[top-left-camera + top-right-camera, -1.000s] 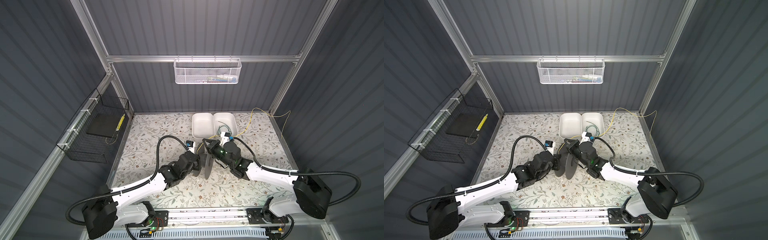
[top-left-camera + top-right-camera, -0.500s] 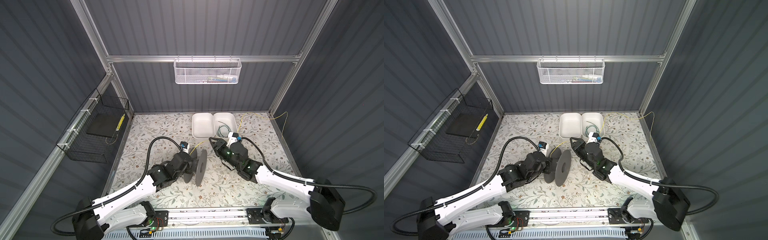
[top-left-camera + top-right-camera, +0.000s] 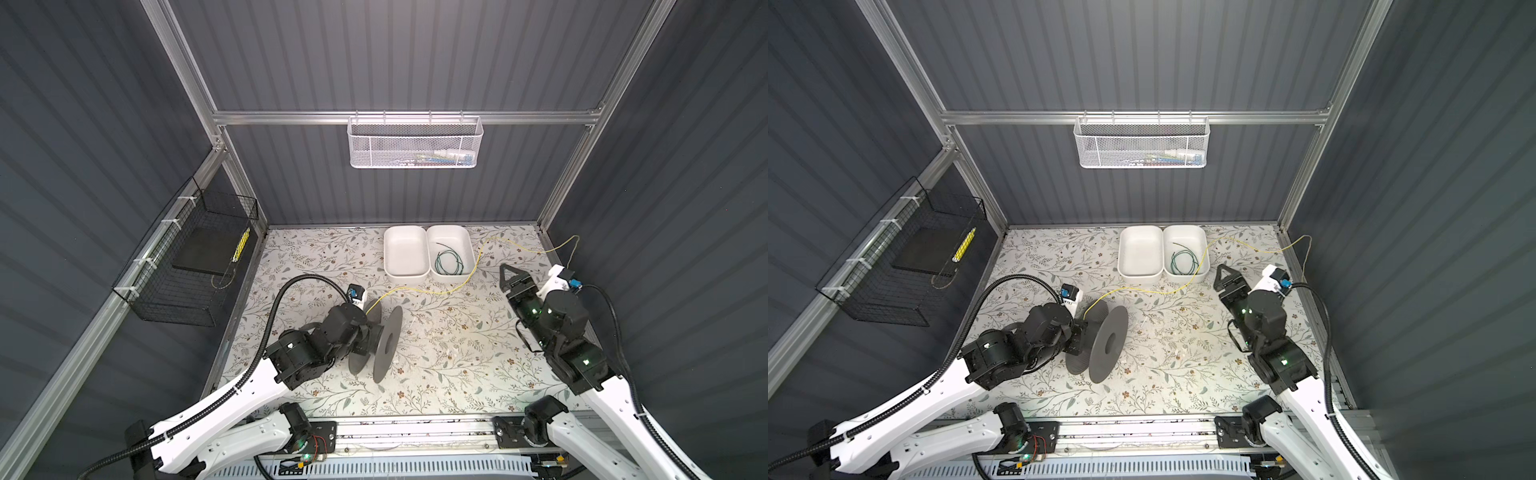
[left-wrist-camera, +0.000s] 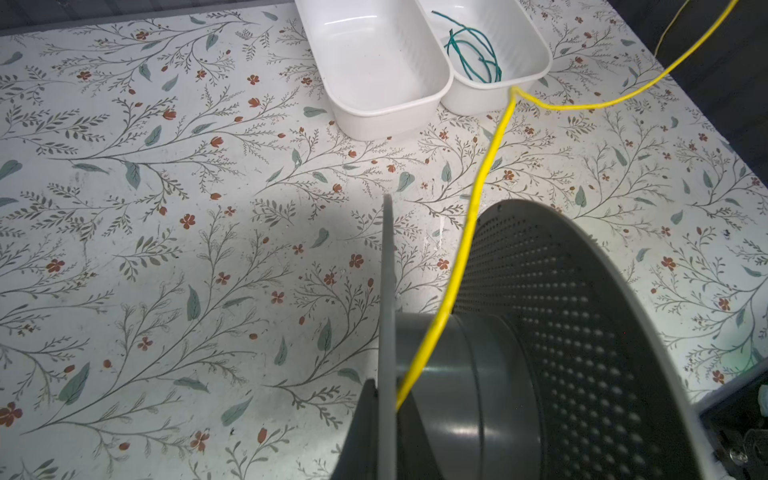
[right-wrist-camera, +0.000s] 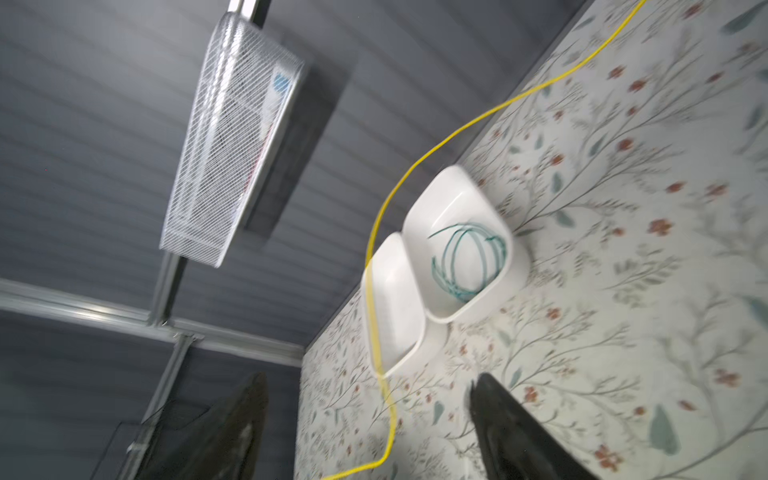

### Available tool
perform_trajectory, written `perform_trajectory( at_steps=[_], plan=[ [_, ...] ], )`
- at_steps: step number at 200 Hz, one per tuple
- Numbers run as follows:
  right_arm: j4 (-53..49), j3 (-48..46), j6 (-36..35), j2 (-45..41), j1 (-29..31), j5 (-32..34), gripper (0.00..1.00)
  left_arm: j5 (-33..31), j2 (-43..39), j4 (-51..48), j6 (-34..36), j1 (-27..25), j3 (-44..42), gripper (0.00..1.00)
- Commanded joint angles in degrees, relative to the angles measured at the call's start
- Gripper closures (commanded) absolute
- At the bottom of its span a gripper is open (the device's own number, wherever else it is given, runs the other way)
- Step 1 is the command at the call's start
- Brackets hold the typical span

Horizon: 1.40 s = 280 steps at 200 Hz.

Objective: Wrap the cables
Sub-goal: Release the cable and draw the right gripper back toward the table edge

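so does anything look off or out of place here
The yellow cable sprawls loose from the spool, bends at a white bin's corner and trails off the table's far right edge. Nothing looks spilled or damaged.

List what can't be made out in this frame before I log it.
- Left end effector: jaws hidden behind the spool flange in both top views, cut off by the bottom edge in the left wrist view.
- Yellow cable: far end too thin to trace past the table edge in both top views.
- White mesh basket: contents too small, screened by mesh; blurred in the right wrist view.
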Motion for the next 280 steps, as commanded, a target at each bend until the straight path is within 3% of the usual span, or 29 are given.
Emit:
perform_trajectory(
  at_steps=[1,20,45,66,87,141,159,215,280],
  plan=[
    [-3.49,3.35,-8.75,7.88,-7.88,-13.41,0.11,0.04,-1.89,-1.94,0.8,0.14,3.23,1.0],
    [2.15,5.54,-8.29,15.17,-12.88,-20.31,0.06,-0.55,-2.95,-3.24,0.42,0.17,3.53,1.0],
    [10.95,8.19,-3.09,24.57,-17.35,-27.02,0.07,-1.18,-4.21,-4.65,0.29,0.18,3.7,1.0],
    [15.86,11.16,3.22,31.48,-19.57,-32.32,0.12,-1.33,-4.83,-5.99,0.18,0.17,4.07,1.0],
    [20.08,14.13,7.62,36.48,-20.48,-33.53,0.16,-1.67,-5.65,-6.65,0.43,0.14,4.36,1.0],
    [27.81,19.01,17.71,47.41,-20.77,-38.57,0.38,-2.74,-7.74,-8.13,0.27,0.14,4.63,1.0],
    [29.83,17.97,19.83,48.02,-20.86,-38.85,0.43,-3.18,-8.5,-8.59,0.27,0.15,4.45,1.0],
    [28.77,12.71,18.59,41.9,-22.78,-36.81,0.43,-4.12,-8.99,-9.04,0.8,0.18,5.05,1.0],
    [22.33,9.49,15.27,32.64,-24.73,-35.61,0.36,-4.71,-9.52,-8.09,0.53,0.17,4.24,1.0]
  ],
)
